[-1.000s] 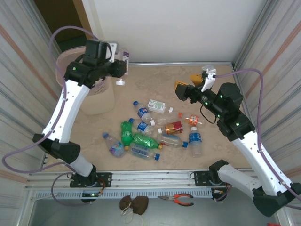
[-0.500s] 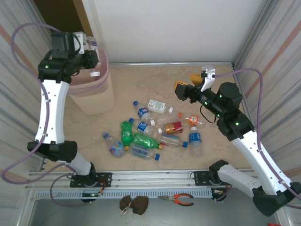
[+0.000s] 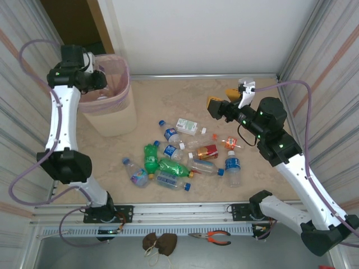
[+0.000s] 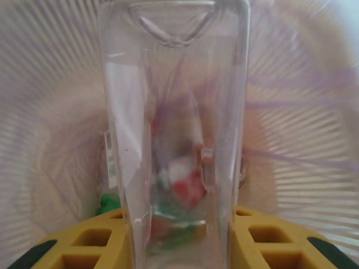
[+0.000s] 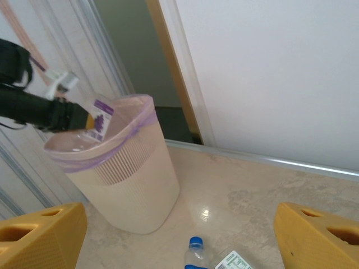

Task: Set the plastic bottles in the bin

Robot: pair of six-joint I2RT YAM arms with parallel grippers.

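**Bottle held over bin**

Left gripper (image 4: 179, 245) clamps 1 clear bottle (image 4: 174, 112) above the mouth of the bin (image 3: 115, 120). Right gripper (image 3: 223, 100) hangs spread wide, nothing between its fingers. Other bottles (image 3: 168, 166) lie clustered on the table (image 3: 168, 95).

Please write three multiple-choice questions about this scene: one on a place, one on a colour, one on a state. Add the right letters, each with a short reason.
1. Where is the bottle that the left gripper holds?
A. over the bin
B. beside the bin
C. behind the bin
2. What colour are the fingers of the right gripper?
A. blue
B. yellow
C. red
3. How is the right gripper?
A. shut on a bottle
B. shut, empty
C. open
Answers: 1 A, the left wrist view looks through the bottle into the bin; 2 B, both fingers show yellow; 3 C, they stand wide apart with nothing between.
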